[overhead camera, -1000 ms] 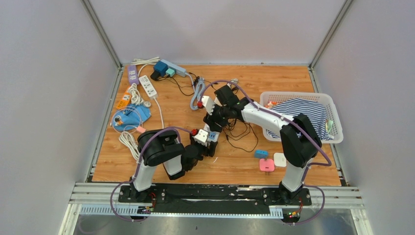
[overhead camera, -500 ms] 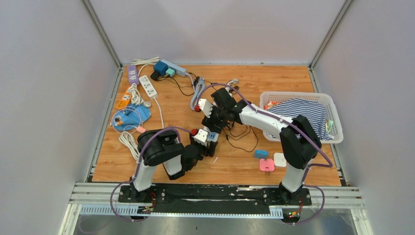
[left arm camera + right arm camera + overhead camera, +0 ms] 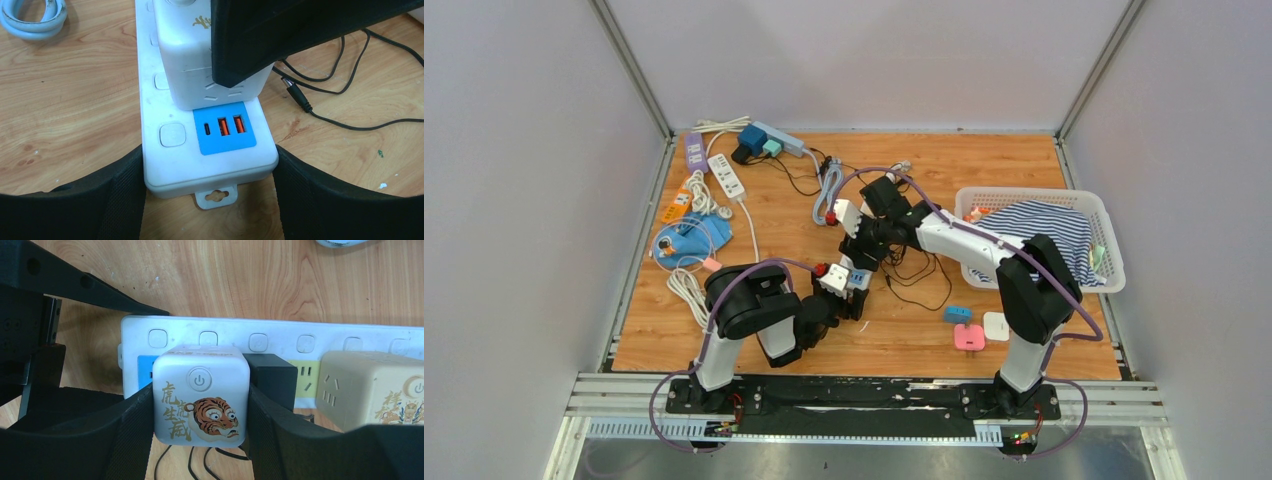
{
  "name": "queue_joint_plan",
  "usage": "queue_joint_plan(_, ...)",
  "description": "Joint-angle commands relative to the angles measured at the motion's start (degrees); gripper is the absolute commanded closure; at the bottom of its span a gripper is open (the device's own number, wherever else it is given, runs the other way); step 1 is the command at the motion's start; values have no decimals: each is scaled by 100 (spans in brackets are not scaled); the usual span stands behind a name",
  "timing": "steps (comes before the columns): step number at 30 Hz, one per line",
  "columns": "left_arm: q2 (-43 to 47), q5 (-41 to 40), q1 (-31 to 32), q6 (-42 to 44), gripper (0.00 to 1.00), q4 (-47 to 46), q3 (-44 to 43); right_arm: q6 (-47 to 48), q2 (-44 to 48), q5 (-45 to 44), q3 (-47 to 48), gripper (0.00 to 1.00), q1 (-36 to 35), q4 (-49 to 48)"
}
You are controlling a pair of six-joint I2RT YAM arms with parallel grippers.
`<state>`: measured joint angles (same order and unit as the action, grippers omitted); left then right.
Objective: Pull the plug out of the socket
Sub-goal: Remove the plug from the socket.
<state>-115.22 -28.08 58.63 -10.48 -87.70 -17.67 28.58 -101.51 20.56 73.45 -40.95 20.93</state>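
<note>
Plug [image 3: 200,395], a white cube with a tiger print and a power button on top, is seated in the strip [image 3: 170,150] and sits squarely between the right jaws. Top view, far left of both jaws: cords [image 3: 696,205] and a blue cloth [image 3: 689,240]. Left gripper [image 3: 210,160] is low on the table, jaws clamped across the near end of the strip. Its fingers [image 3: 120,200] press one on each long side, no gap visible. The strip's hang tab [image 3: 215,196] pokes out between the jaws toward the camera. A blue USB panel [image 3: 225,127] is just ahead of the jaws and the plug is right beyond it. A pale cable coil [image 3: 32,20] lies far ahead and left of the left jaws. A black cable [image 3: 325,112] runs on the wood to their right. Right gripper [image 3: 200,390] has its jaws grasping the plug, fingers [image 3: 132,435] flush on two opposite faces. The left arm's black frame [image 3: 30,365] is outside the left-hand jaw, at the strip's end. A black adapter [image 3: 272,375] is just outside the right-hand jaw, beside the plug. A beige cube [image 3: 370,385] sits further right on the same strip, apart from the jaws. Top view, well right of both jaws: a basket [image 3: 1036,191] holding a striped cloth [image 3: 1044,230]. Nearer, a small blue block [image 3: 957,313], a pink block [image 3: 969,337] and a white block [image 3: 996,326] lie on the table.
</note>
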Motion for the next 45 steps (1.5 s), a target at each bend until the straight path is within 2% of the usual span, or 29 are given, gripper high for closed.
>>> queue_joint_plan(1, -57, -127, -54, -75, 100, -107, 37, 38, -175, 675, -180, 100, -361, 1283)
queue_joint_plan(6, -51, -127, -54, -77, 100, -109, 34, -108, -286, 244, -116, 100, -403, 1195)
queue_joint_plan(12, -48, -110, -54, -81, 100, -107, 36, -289, -273, -721, -223, 100, 315, 963)
queue_joint_plan(16, -55, -90, -57, -93, 100, -112, 31, -274, -174, -229, -277, 100, 323, 972)
queue_joint_plan(21, -53, -84, -59, -95, 100, -107, 40, 49, -118, 180, -260, 100, -517, 1128)
queue_joint_plan(24, -62, -84, -67, -103, 100, -108, 38, 139, -48, 11, -219, 100, -898, 1134)
queue_joint_plan(27, -62, -83, -62, -103, 100, -107, 36, 101, -89, -236, -204, 100, -779, 1105)
queue_joint_plan(32, -63, -75, -62, -103, 100, -107, 35, -50, -193, -366, -225, 100, 12, 1064)
queue_joint_plan(35, -58, -66, -59, -108, 100, -112, 39, -92, -168, -308, -256, 100, 216, 1058)
queue_joint_plan(39, -47, -58, -62, -129, 100, -107, 53, -65, -224, 33, -245, 100, 18, 1128)
queue_joint_plan(45, -48, -66, -62, -130, 100, -108, 51, 101, -278, 178, -147, 100, -756, 1282)
